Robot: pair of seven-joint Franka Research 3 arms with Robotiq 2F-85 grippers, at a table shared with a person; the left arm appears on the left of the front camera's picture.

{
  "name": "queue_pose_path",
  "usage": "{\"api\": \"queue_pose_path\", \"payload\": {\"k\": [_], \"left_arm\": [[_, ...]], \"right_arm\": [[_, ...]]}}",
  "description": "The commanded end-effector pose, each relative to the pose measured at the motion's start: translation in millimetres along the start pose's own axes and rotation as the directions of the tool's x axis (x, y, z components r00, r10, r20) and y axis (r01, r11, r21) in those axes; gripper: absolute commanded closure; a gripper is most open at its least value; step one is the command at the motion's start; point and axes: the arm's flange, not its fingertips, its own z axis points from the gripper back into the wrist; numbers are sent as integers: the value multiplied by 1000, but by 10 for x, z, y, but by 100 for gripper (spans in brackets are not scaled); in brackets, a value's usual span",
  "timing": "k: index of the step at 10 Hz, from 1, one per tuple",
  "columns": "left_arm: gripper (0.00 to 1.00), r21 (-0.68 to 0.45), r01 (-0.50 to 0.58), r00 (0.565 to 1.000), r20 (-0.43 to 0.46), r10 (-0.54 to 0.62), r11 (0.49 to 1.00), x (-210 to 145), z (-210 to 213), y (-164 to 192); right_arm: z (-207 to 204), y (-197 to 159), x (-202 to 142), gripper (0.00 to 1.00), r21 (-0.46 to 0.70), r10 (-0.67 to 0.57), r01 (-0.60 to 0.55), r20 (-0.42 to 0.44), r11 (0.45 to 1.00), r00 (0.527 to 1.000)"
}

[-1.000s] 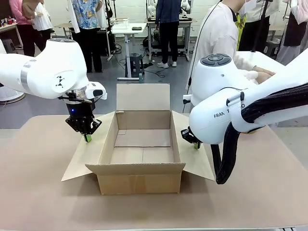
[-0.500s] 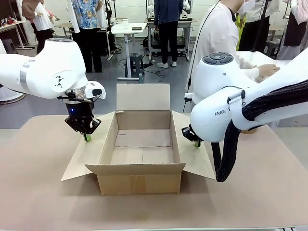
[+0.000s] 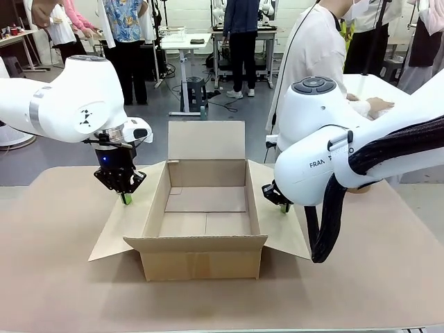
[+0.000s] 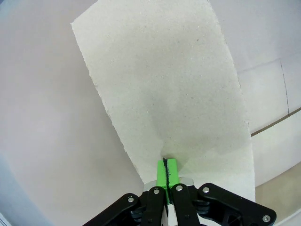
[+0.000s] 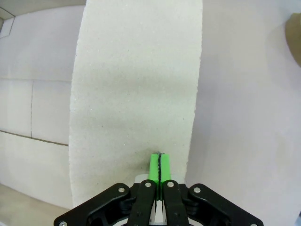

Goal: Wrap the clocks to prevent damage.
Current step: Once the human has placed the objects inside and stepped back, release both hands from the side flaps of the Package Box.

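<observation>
An open brown cardboard box stands mid-table with its inside bare. My left gripper is shut, its green tips down on the box's left flap. In the left wrist view the closed pads touch that pale flap. My right gripper is shut too, its tips on the right flap. The right wrist view has the closed pads pressed to the flap. Neither gripper holds anything. The clocks are out of view.
The box's back flap stands upright. A person stands at the far right with a hand on a white table. A brown rounded edge lies on the table beyond the right flap.
Both arms stay almost still on the flaps. The person's hand behind the right arm shifts about on the white table.
</observation>
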Motion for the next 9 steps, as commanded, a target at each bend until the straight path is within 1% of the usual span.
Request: {"api": "queue_pose_path", "payload": {"k": [1,9], "left_arm": [[100,2,3,1000,1,-3,1000,-5,-5,-8],[100,2,3,1000,1,-3,1000,-5,-5,-8]], "right_arm": [[-32,3,-18,99,-1,0,0,-7,1000,1000],[-32,3,-18,99,-1,0,0,-7,1000,1000]]}}
